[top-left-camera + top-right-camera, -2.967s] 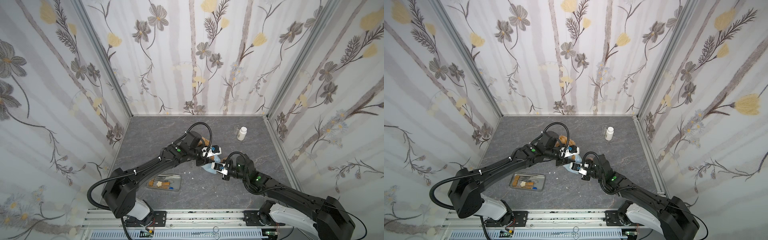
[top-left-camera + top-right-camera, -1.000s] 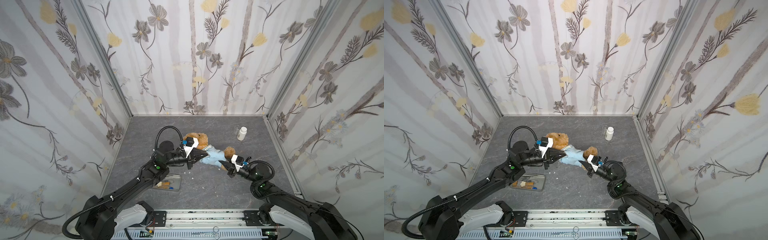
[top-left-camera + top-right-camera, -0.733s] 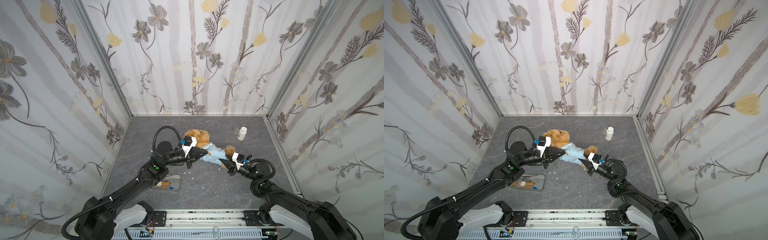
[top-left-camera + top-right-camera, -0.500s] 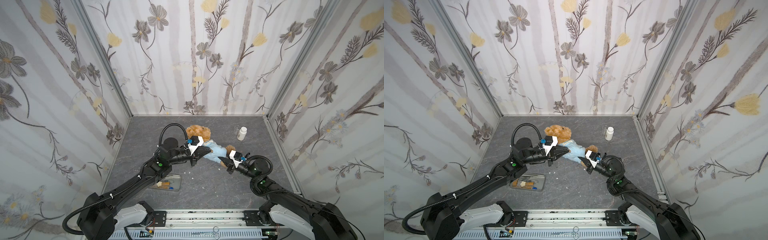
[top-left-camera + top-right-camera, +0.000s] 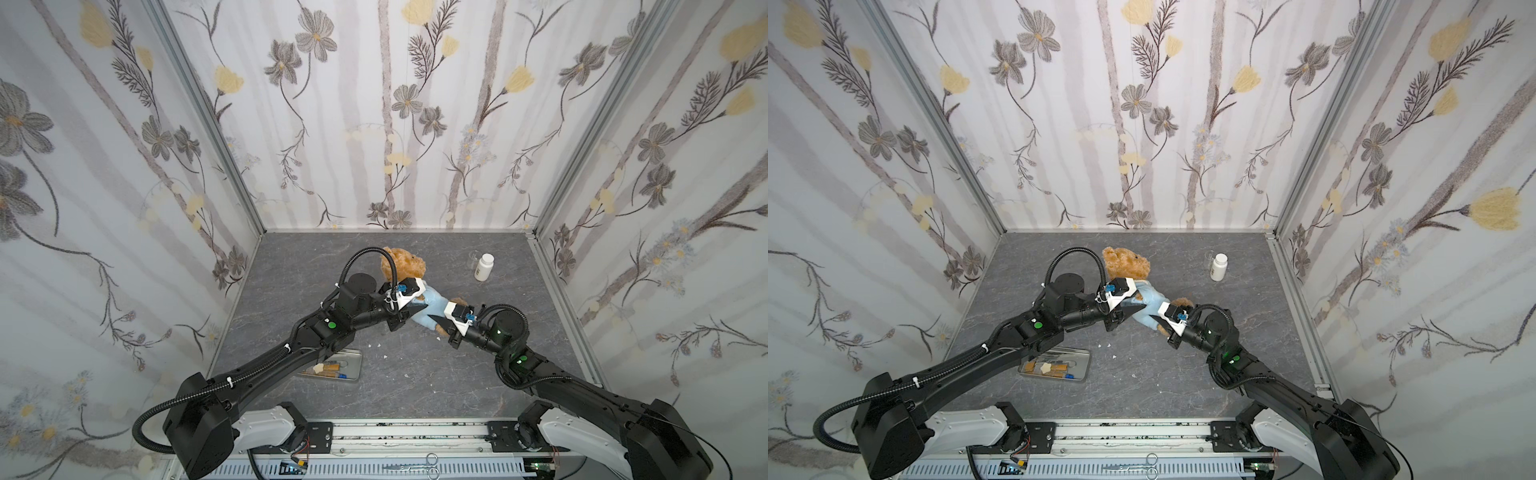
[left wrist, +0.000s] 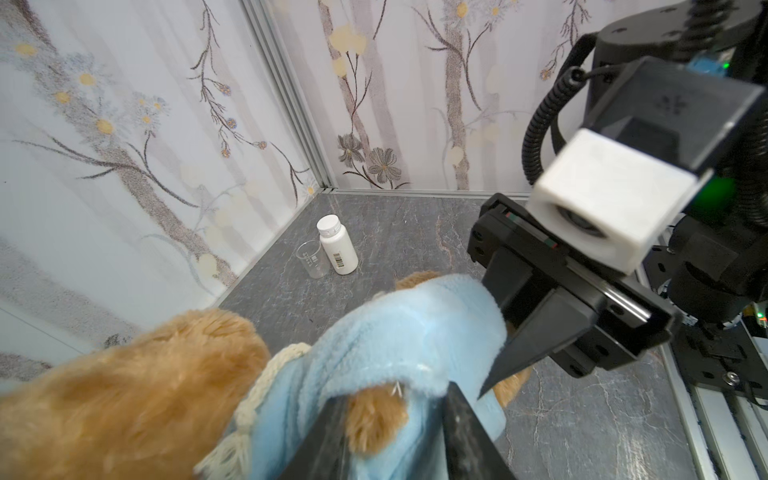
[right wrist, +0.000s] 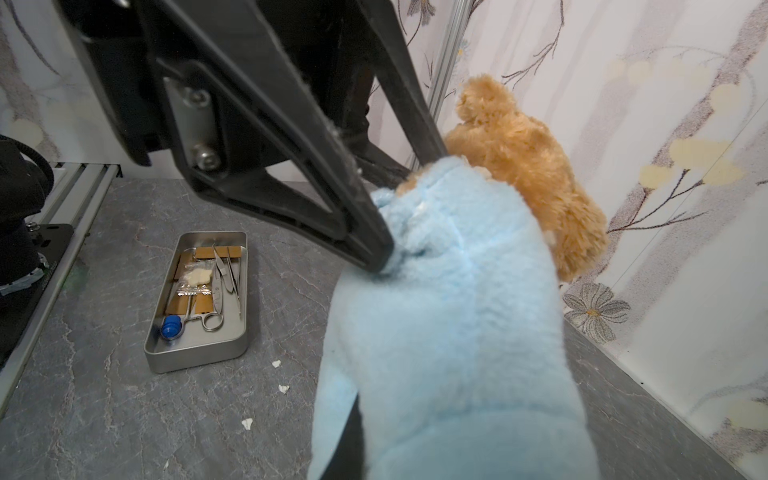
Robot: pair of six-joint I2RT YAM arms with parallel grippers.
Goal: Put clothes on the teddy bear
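Teddy bear [image 5: 405, 262], right tool [image 5: 436, 328] pinching shirt [image 5: 432, 305], left tool [image 5: 409, 318] alongside

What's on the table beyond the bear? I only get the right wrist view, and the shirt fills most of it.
Observer: In a top view, a white bottle stands near the back right corner with a clear beaker beside it. Both are apart from the teddy bear.
Operator: What is my right gripper on?
Observer: The left wrist view shows the right gripper shut on the edge of the light blue shirt.
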